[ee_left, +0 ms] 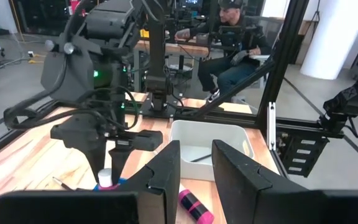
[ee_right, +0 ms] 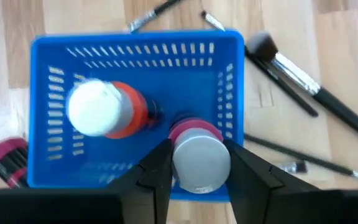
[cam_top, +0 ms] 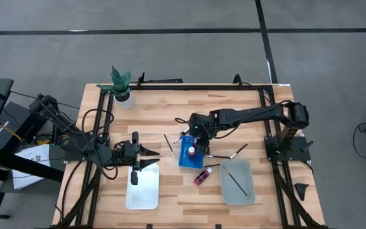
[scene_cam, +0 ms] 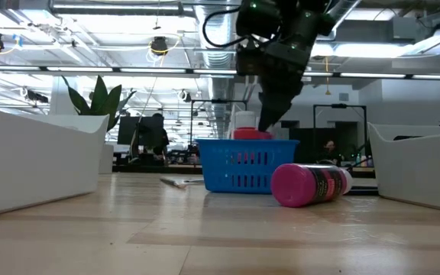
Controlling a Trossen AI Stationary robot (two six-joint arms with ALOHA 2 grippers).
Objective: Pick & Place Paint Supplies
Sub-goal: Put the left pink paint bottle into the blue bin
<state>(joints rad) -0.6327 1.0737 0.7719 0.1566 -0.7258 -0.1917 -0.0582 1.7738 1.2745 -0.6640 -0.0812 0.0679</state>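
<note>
My right gripper [ee_right: 197,180] stands over the blue basket [ee_right: 135,43], partly open around a pink bottle with a pale cap [ee_right: 196,152] inside it. A red bottle with a white cap [ee_right: 101,111] stands in the same basket. Another pink bottle [cam_top: 202,176] lies on its side on the table beside the basket. Thin dark brushes lie around the basket [cam_top: 168,145] [cam_top: 237,151], and one lies in the grey tray [cam_top: 237,181]. My left gripper [cam_top: 146,158] waits open over the far end of the white tray [cam_top: 142,191]. My right gripper is not gripping the pink bottle yet; its capped top [ee_right: 197,140] is between the two fingers [ee_right: 157,168]. The fingers come from above, pointing down. The bottle stands upright inside the blue basket; whether its bottom rests on the basket floor is hidden.
A potted plant [cam_top: 122,86] stands at the far left of the table. The black frame rails [cam_top: 189,86] run along the table's edges. A person sits beyond the table [ee_left: 235,37]. The blue basket and a pink bottle lie between the two trays.
</note>
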